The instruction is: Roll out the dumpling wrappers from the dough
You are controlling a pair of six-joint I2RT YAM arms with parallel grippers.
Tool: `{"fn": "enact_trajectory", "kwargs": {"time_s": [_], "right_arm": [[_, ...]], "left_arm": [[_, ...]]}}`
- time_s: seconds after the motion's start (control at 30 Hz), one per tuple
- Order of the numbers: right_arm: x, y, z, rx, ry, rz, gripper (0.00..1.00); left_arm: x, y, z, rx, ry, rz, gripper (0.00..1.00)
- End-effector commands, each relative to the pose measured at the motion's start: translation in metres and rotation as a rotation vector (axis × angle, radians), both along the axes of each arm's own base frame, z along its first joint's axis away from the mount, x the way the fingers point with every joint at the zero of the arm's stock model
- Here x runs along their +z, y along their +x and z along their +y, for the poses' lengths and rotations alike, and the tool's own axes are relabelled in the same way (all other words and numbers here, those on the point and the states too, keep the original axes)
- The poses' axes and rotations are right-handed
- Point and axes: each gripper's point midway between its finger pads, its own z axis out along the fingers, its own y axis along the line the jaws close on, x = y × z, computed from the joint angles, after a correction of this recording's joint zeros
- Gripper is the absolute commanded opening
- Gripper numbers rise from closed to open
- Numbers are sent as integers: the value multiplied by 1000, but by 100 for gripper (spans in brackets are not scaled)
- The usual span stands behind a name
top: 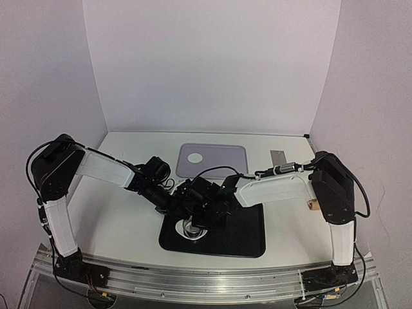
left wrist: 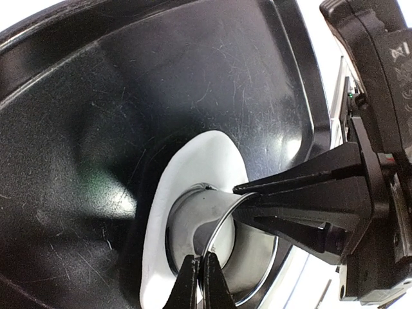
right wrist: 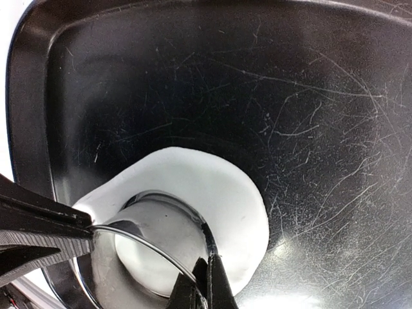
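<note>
White tabletop (top: 122, 225) carrying a rectangular black plastic tray (top: 248, 238) at the middle of its near edge and a pale grey rectangular mat (top: 225, 161) towards its far edge. A flattened white dough sheet (right wrist: 212, 187) lies on the tray's left part, with a small steel ring (right wrist: 154, 219) standing upright on it. One thin white round dumpling wrapper (top: 195, 157) rests on the mat's left part, apparently set aside from the work. The left gripper (left wrist: 200, 261) and right gripper (right wrist: 205, 267) each pinch the ring's thin rim at separate points, probably to press evenly and cut another disc.
</note>
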Motion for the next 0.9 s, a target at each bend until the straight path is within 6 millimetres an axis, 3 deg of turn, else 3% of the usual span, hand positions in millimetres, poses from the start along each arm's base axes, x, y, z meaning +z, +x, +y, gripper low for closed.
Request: {"fn": "enact_trajectory", "kwargs": {"time_s": [0.0,0.07,0.27,0.33,0.5,0.67,0.73,0.87], "right_arm": [[-68,-36,9,-6,5,204,0],[-70,-26,11,-3,4,198,0],[-67,15,7,5,-31,115,0],[-66,17,6,13,-46,109,0],[-68,1,2,35,-75,113,0],[-72,-26,5,76,-103,98,0],[-76,-32,2,74,-123,88,0],[-78,-30,7,112,-118,68,0]], "left_arm": [[-73,-82,55,-40,342,318,0],[-76,-75,51,-32,338,317,0],[-80,-24,29,-19,313,125,0],[-81,-18,28,-23,316,97,0],[-76,-22,33,-29,299,76,0],[-72,-43,50,-61,287,65,0],[-76,-52,60,-66,299,64,0],[-75,-63,60,-64,274,114,0]]}}
